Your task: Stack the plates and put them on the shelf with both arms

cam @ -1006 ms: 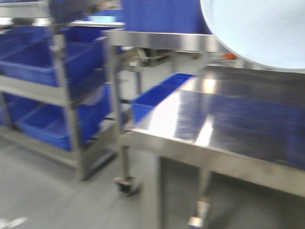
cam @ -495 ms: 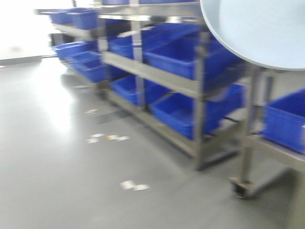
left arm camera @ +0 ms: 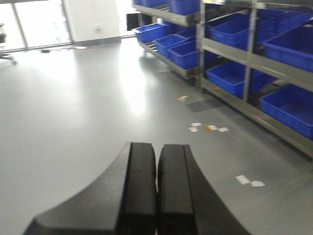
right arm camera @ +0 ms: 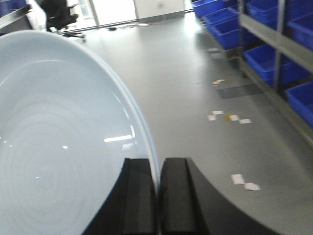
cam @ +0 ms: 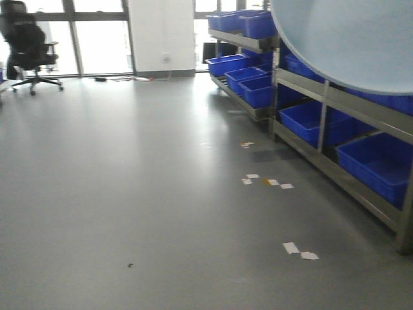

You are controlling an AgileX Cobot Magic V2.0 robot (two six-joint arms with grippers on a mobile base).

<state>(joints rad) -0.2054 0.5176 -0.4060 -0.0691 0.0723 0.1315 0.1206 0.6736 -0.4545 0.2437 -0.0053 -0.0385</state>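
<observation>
Now the right gripper (right arm camera: pixel 159 171) pinches the plate (right arm camera: pixel 58 147) by its rim, carrying it on edge above the floor (cam: pixel 161 194), the shelf (cam: pixel 335 103) off to the right. The left gripper (left arm camera: pixel 156 156) rides empty, jaws pressed together. The plate looks stiff, light and slick, so one rim pinch could swivel. A second hold on the opposite rim would steady it.

The left gripper (left arm camera: pixel 156 149), shut and empty, fills 6 o'clock, with blue bins (left arm camera: pixel 234 81) on steel shelving (left arm camera: pixel 252 54) at 2 o'clock.
</observation>
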